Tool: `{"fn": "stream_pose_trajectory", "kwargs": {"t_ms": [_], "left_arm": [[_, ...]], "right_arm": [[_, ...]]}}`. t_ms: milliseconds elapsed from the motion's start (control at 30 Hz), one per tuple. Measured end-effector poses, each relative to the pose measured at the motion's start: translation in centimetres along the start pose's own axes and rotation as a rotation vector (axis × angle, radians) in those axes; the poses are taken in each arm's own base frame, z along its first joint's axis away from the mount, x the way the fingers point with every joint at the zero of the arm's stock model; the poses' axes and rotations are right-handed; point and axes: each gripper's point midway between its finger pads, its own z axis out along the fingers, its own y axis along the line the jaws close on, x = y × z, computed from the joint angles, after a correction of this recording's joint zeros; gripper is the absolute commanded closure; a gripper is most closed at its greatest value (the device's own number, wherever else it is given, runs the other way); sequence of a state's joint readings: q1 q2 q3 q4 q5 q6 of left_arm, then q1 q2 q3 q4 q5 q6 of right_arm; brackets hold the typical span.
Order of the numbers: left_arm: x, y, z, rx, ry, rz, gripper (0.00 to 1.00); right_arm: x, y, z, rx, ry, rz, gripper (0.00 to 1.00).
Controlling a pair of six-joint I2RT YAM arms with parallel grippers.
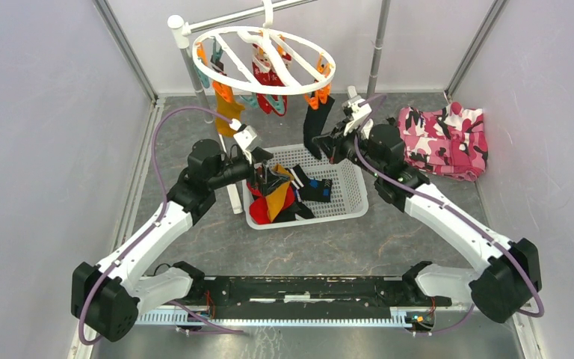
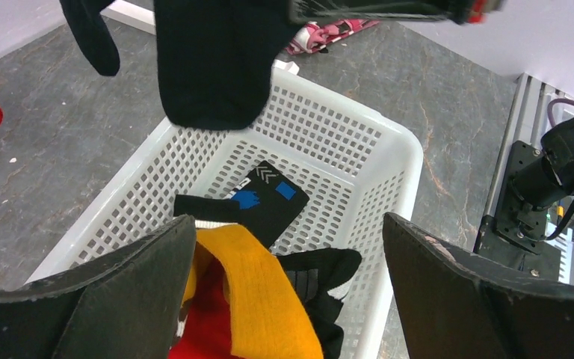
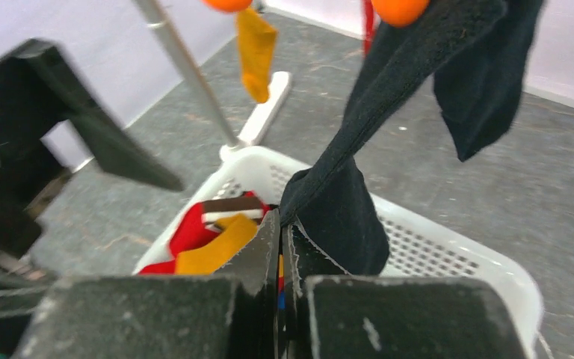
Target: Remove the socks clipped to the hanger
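Right jaws were together, clamped on the black sock, apparently near mid-length (wrist view blurred). The sock hung from an orange clip on the hanger. Left jaws were wide apart and empty above the basket, which held red, mustard and black socks.

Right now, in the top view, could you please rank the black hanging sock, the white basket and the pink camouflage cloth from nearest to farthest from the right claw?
1. The black hanging sock: pinched in the shut right claw.
2. The white basket: just below the claw, toward the arms.
3. The pink camouflage cloth: farthest, off to the right.
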State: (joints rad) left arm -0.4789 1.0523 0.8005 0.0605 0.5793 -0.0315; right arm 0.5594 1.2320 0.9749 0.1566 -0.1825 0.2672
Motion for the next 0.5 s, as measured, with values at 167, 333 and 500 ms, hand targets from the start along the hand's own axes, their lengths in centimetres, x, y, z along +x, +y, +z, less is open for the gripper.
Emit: {"fn": "stream_pose_trajectory", "kwargs": {"t_ms": [167,333,500], "left_arm": [[-0.4,0.0,0.5,0.014,-0.003,-0.007,0.0],[-1.4,0.1,1.2,0.034,-0.017,0.004,0.0],[-2.8,-0.1,1.7,0.065,-0.045,0.025,0.0]], "right_arm": [[-1.0,3.4,-1.5,-0.1,-0.019,0.027,1.0],[-1.7,6.1,-2.1,-0.201,-0.011,0.076,1.0],[-2.5,10.1,-2.8,-0.32,0.004,0.109,1.0]]}}
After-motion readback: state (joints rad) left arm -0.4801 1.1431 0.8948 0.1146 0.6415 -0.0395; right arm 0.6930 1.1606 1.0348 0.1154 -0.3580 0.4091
